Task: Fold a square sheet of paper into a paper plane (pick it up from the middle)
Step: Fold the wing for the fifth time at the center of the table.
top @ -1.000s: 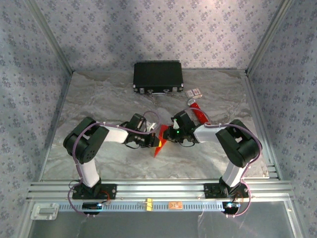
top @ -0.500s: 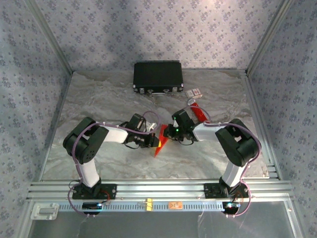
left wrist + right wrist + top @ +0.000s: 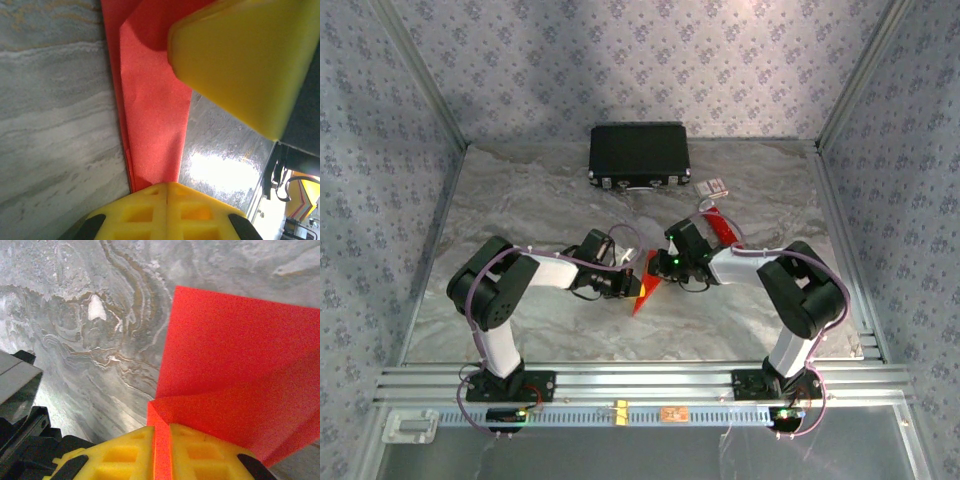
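One red paper sheet was pinched by the left tool and right tool; one closed black case sat behind.

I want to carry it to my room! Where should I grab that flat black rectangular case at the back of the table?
Grip the flat black rectangular case at the middle of its near long edge, where what looks like a handle sticks out. Come from the near side: the case lies flat with that edge facing this way.
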`<state>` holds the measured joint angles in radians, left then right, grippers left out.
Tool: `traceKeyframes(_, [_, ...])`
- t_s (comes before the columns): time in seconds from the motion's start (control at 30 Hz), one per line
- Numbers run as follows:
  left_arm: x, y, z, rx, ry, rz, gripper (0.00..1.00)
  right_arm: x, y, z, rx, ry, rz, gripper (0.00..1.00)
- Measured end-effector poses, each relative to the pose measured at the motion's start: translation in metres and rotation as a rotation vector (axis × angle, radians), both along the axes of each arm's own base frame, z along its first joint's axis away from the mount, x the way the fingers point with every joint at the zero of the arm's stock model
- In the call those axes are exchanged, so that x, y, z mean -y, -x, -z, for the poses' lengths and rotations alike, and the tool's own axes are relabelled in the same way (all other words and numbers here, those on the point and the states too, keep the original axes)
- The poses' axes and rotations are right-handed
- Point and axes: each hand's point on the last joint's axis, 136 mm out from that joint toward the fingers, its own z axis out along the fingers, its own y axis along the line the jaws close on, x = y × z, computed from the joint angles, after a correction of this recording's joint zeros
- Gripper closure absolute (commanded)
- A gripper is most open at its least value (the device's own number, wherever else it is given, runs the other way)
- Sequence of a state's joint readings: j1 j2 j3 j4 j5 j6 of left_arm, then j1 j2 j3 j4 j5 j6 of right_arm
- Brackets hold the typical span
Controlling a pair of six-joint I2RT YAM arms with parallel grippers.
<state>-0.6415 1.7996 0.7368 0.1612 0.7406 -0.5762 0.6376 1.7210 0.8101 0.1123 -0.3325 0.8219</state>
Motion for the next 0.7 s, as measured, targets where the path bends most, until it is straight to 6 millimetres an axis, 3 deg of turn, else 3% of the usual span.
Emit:
traceKeyframes(0.23, [-0.001, 0.001, 0.0, -0.004, -0.006, -0.001, 1.0, 0.007, -0.006, 0.013, -0.022, 0.071, 0.03, 0.87])
traceKeyframes(0.53, [-0.01, 0.006, -0.001, -0.04, -0.058, -0.032, 1.0, 0.003, -0.007, 0.013, -0.021, 0.036, 0.022, 0.88])
traceKeyframes(0.7, [-0.014, 0.009, -0.013, -0.055, -0.073, -0.054, 1.0, 0.002, -0.007, 0.013, -0.02, 0.021, 0.019, 0.88])
